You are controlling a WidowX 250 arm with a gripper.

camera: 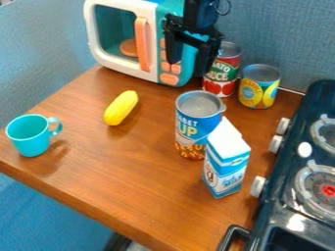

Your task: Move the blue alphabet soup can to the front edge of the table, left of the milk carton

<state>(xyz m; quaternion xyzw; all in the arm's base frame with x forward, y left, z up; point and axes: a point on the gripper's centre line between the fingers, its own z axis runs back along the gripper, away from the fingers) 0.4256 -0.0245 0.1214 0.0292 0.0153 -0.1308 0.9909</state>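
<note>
At twelve o'clock on the wooden table (140, 179), the toy microwave (116, 32) stood nearest the gripper (188, 68), whose fingers hung well apart, apparently empty. Its shell seemed light, stiff, slightly slippery; the upright orange door handle (142, 44) offered the surest grip.

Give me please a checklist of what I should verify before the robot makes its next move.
1. Pincer open and empty: ok, its fingers are apart with nothing held.
2. Pincer free of the toy microwave: cannot tell, they overlap from this angle.
3. Teal mug upright: ok.
4. Yellow corn-like toy free of other objects: ok, it lies alone on the table.
5. Milk carton apart from the tall soup can: cannot tell, the carton partly hides the can.
</note>
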